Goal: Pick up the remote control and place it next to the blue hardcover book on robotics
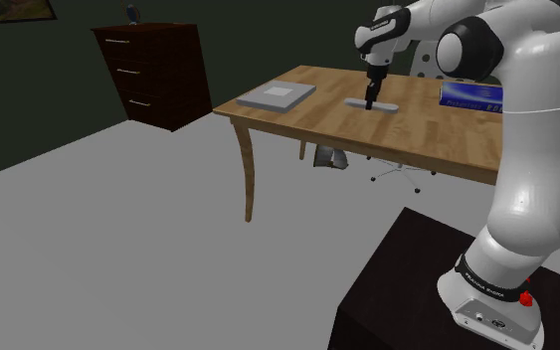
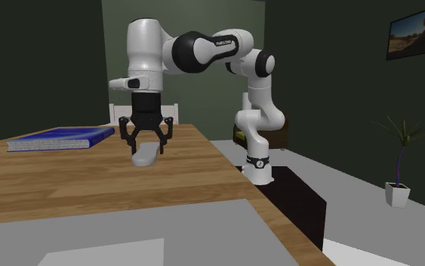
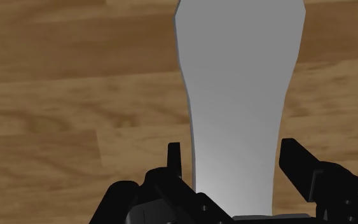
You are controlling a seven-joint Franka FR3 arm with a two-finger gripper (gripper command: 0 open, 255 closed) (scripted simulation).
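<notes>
The remote control is a plain grey, slim bar with one wider end, at the middle of the wooden table. My black gripper points straight down and is open around its narrow middle. In the wrist view both fingers stand clear of the sides of the remote. Seen from the second exterior view, the remote lies flat between the fingers of the gripper, on the wood. The blue hardcover book lies flat near the table's far corner, a short way from the gripper.
A flat grey slab lies at the table end toward the shoulder view's left. A dark dresser stands by the wall beyond it. An office chair base shows under the table. A potted plant stands on the floor.
</notes>
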